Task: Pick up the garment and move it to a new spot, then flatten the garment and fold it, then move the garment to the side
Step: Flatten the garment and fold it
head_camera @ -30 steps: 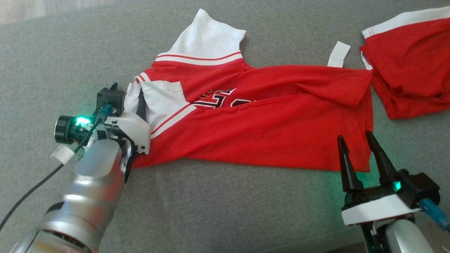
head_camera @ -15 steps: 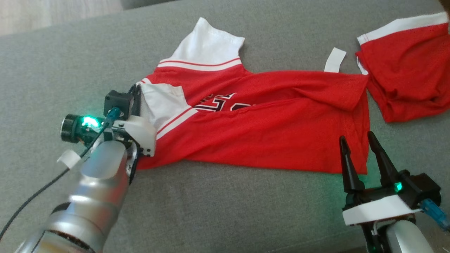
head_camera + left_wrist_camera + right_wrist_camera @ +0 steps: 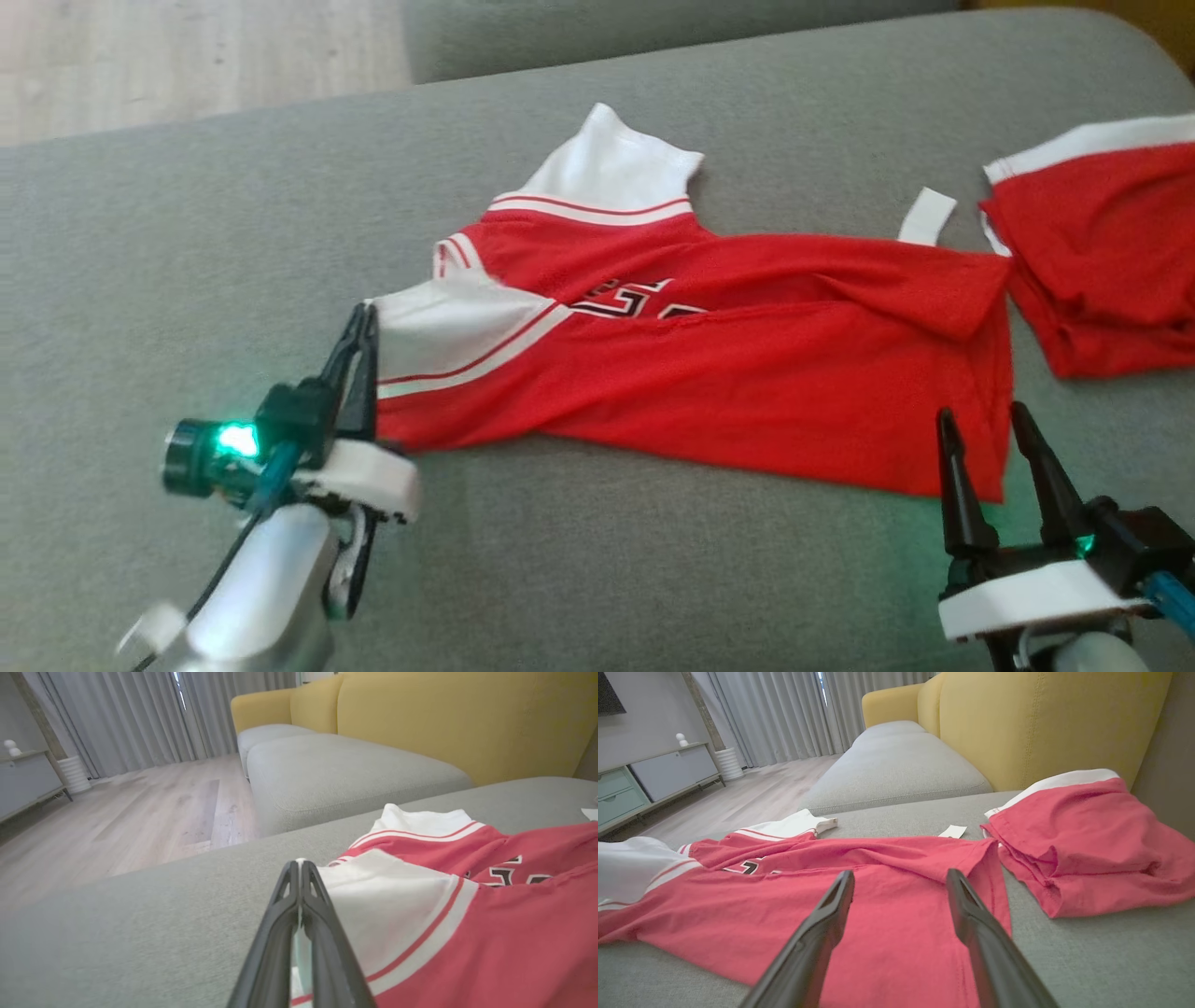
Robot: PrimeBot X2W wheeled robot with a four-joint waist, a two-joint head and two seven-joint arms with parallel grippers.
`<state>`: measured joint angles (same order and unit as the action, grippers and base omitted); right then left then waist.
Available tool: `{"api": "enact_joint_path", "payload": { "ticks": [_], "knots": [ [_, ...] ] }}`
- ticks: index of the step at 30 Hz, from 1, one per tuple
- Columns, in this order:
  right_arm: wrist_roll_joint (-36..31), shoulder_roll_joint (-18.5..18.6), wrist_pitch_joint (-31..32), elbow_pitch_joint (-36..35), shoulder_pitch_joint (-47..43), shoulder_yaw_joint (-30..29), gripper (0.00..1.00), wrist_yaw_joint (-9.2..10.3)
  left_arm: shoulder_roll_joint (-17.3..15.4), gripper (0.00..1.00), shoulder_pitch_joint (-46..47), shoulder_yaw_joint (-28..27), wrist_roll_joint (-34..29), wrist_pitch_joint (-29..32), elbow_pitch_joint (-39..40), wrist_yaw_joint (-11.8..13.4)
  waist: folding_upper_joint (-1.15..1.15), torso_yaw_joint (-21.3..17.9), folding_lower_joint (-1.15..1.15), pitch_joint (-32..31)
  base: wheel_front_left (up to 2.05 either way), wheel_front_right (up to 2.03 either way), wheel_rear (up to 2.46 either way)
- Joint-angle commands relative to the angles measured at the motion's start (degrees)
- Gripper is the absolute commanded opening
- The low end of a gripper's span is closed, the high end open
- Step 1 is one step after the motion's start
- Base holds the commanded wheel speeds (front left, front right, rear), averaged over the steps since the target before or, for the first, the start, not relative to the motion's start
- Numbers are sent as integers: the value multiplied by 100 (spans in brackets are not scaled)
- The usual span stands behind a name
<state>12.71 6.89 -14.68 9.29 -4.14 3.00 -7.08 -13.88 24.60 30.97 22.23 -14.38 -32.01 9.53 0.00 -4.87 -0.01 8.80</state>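
By my reading you are at the flattening step: the red garment (image 3: 728,373) lies rumpled across the middle of the grey sofa cushion (image 3: 187,280). Your left claw (image 3: 360,317), low at the garment's left end and aimed toward the far side, is pressed together and seems to pinch its white sleeve (image 3: 448,327), though the contact is partly hidden. Your right claw (image 3: 982,415) hovers spread and empty by the near right hem (image 3: 990,467). Next, it likely needs to grip that hem.
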Motion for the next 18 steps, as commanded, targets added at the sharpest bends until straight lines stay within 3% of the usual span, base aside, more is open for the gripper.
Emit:
{"api": "enact_joint_path", "payload": {
  "ticks": [1,10,18],
  "knots": [
    [34,106,-32,-94,103,101,100,-41,-237,0,198,-291,-75,-61,307,60,0,83,1,-50,0,0,0],
    [18,355,-25,1172,621,-104,100,-41,-753,0,-579,-885,-279,-62,1899,456,0,343,1,-102,0,0,0],
    [521,827,415,1888,1375,591,100,-41,-1008,0,-1033,-995,-166,143,2388,582,0,555,1,-128,0,0,0]
  ]
}}
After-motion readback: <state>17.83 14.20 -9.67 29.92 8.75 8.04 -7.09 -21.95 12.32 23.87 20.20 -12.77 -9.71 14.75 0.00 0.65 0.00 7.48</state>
